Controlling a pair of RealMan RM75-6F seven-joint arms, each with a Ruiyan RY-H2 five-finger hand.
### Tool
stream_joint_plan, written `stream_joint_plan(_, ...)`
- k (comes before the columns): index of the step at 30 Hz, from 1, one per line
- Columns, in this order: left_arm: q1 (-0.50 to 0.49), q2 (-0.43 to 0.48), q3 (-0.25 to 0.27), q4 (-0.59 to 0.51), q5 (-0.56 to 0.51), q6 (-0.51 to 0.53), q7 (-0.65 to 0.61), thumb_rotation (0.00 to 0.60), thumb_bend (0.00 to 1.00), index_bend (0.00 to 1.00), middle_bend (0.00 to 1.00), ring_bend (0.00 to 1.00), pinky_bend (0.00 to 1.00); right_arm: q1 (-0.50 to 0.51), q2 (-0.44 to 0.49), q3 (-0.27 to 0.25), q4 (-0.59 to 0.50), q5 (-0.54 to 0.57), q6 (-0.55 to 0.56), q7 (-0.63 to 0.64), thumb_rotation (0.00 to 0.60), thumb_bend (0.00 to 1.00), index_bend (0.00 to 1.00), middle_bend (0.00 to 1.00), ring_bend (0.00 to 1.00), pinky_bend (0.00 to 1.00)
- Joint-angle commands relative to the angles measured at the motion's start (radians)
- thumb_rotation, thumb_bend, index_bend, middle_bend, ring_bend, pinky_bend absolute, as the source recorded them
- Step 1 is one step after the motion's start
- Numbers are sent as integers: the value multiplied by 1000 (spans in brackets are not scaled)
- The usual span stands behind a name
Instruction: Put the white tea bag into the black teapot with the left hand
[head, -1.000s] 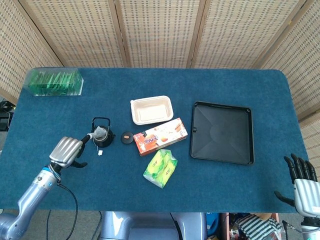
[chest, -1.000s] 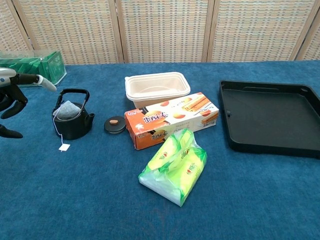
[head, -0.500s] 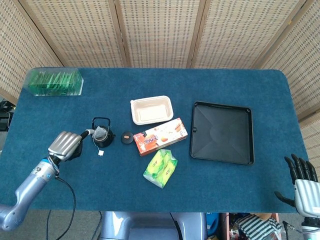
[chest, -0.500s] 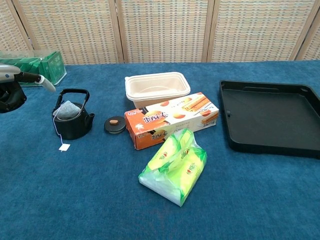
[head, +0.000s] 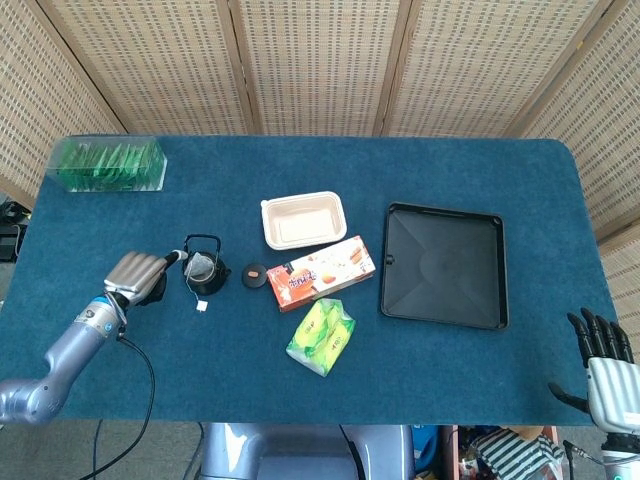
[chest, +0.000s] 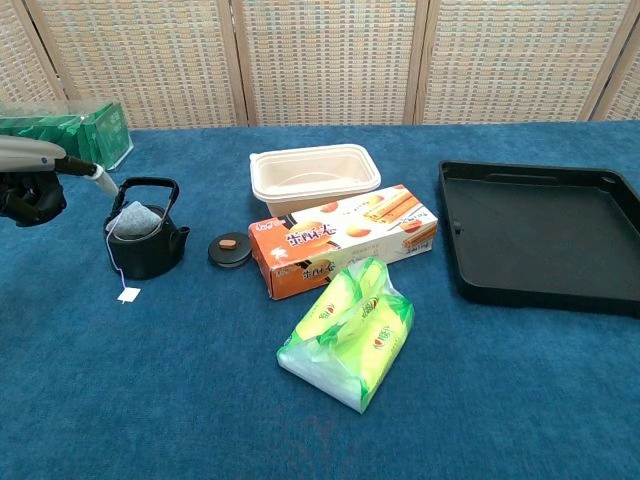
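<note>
Sitting in the mouth of the black teapot (chest: 146, 243), near the surface's left edge, the white tea bag (chest: 132, 221) looks delivered; only its string and tag (chest: 128, 294) trail outside. The left robot hand (head: 137, 276) beside it is curled except for its outstretched index finger, empty. The right robot hand (head: 602, 352) hangs spread, off the near right corner.

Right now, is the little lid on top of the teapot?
No, the round lid lies on the blue cloth beside the black teapot, whose open top shows the tea bag.

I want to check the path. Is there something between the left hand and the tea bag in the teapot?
Nothing visible. The left hand is just left of the teapot, with bare cloth between, and the tea bag already sits in its open top.
</note>
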Motion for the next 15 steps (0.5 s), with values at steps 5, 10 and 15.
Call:
stream_joint_plan(5, -49, -28, 17, 37, -61, -49, 16, 600, 1000, 151, 788, 748, 726, 2, 2, 1, -4, 3, -4, -4, 600, 16, 97, 112, 0, 91)
stream_joint_plan(10, -79, -40, 35, 46, -101, -68, 29, 600, 1000, 151, 788, 748, 726, 3, 0, 0, -2, 6, -9, -1, 600, 16, 96, 112, 0, 90)
stream_joint_plan(15, -104, -44, 51, 45, -128, -76, 32, 600, 1000, 151, 788, 748, 726, 2, 1, 0, -1, 8, -10, 1, 600, 17, 97, 111, 0, 90)
